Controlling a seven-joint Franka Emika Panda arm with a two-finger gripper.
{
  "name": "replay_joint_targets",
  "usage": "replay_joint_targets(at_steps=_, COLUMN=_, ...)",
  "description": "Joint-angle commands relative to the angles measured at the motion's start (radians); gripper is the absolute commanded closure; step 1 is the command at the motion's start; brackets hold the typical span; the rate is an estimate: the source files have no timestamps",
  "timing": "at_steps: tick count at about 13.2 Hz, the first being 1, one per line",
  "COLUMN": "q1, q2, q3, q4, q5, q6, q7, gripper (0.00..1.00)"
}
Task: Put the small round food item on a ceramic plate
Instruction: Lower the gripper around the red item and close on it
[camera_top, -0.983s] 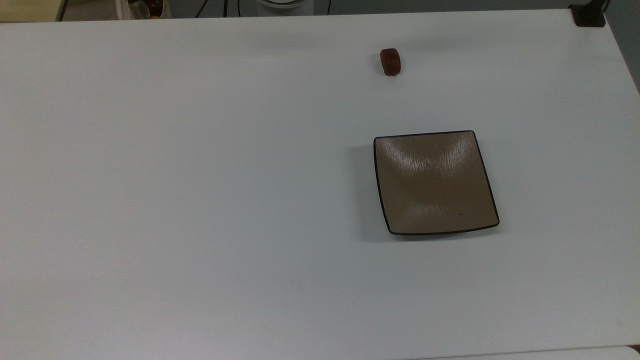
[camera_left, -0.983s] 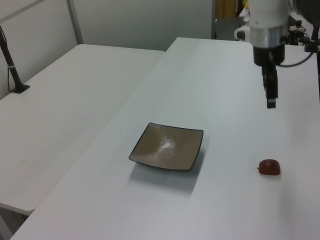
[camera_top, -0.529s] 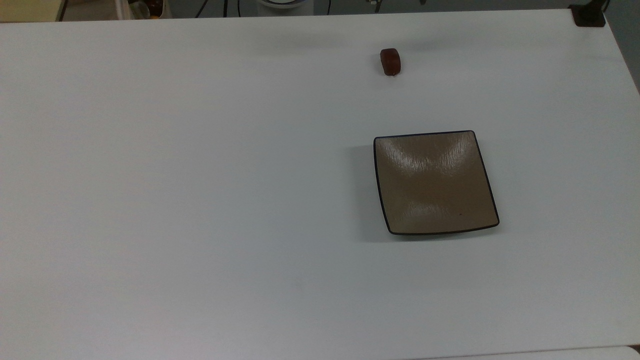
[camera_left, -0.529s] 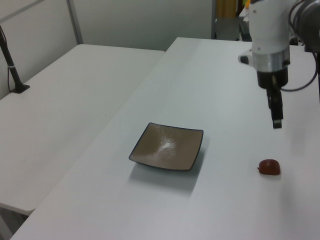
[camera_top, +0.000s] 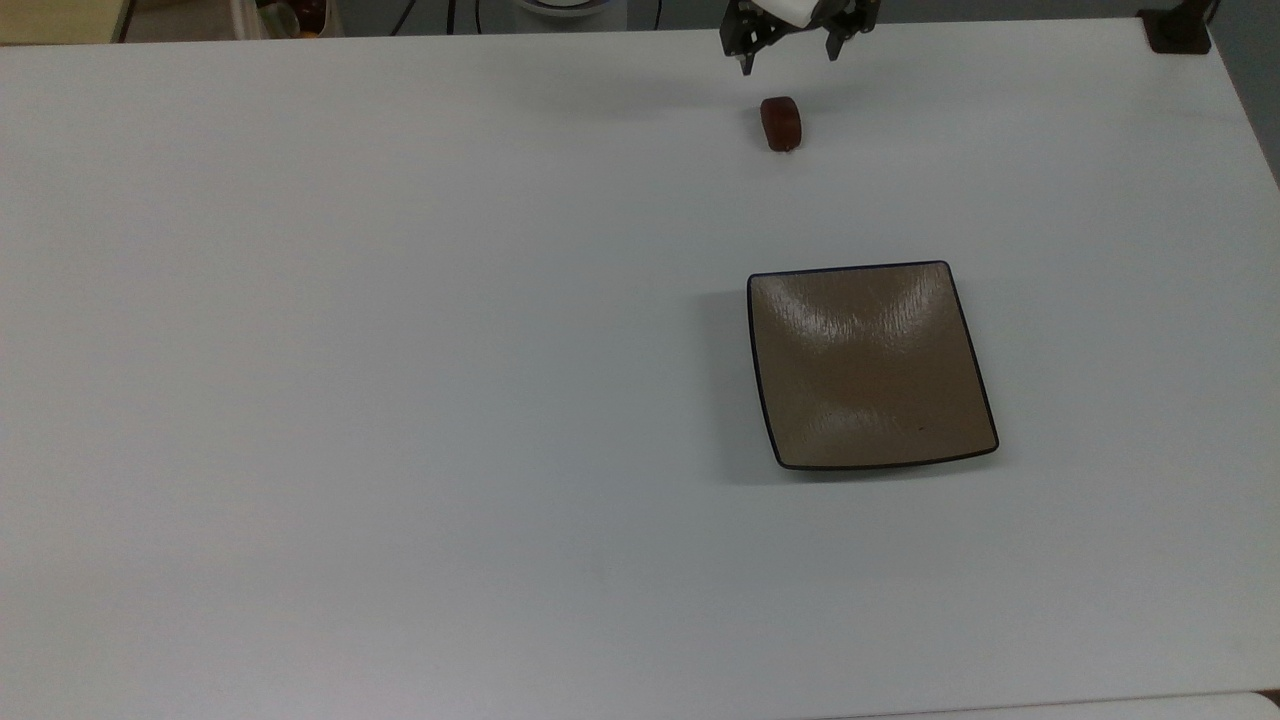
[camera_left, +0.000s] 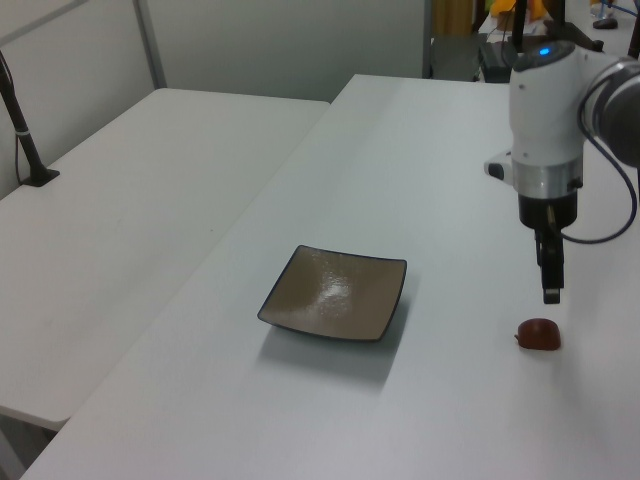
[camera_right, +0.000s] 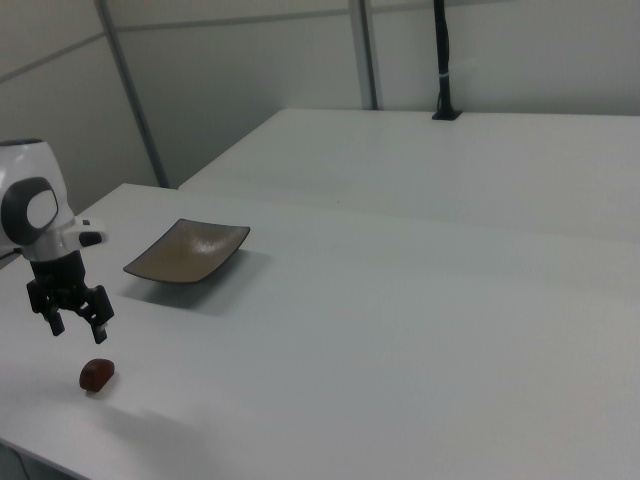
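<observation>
White tabletop all round us, bare and broad, with a second table alongside across a narrow gap in the left view. And down comes the arm: a second ago the gripper hung high over the far edge, and now we see it dropped low, just above the small round food item. In the top view it has slid into frame at the upper edge, the gripper sitting a touch short of the brown lump. In the right view the gripper shows its two fingers spread wide with nothing between them, poised above the lump.

We read this as the approach nearly finished, the grasp not yet made. The lump lies on the bare table, well apart from the ceramic plate, which has not budged and holds nothing.

Room to move? Plenty. Nothing stands between lump and plate, so we judge the carry across to be a clear run. The one thing to watch is the edge: the lump sits near the table's border at the top view's upper side, so a clumsy nudge could roll it that way. The plate's raised rim also calls for a little lift on the way in.
</observation>
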Motion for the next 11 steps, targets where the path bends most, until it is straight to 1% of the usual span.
replay_joint_targets(at_steps=1, q1=0.006, q2=-0.019, q3=0.011, q4=-0.098, q5=0.019, q6=0.134, q7=0.022, gripper=0.0)
replay_joint_targets(at_steps=5, q1=0.006, q2=0.021, q3=0.012, q4=-0.145, q5=0.01, q6=0.232, q7=0.02, gripper=0.0)
replay_joint_targets(at_steps=8, q1=0.006, q2=0.058, q3=0.012, q4=-0.144, q5=0.005, q6=0.266, q7=0.02, gripper=0.0)
replay_joint_targets(at_steps=10, q1=0.007, q2=0.085, q3=0.014, q4=-0.144, q5=-0.01, q6=0.28, q7=0.02, gripper=0.0)
replay_joint_targets(at_steps=11, q1=0.007, q2=0.093, q3=0.014, q4=-0.142, q5=-0.016, q6=0.28, q7=0.02, gripper=0.03)
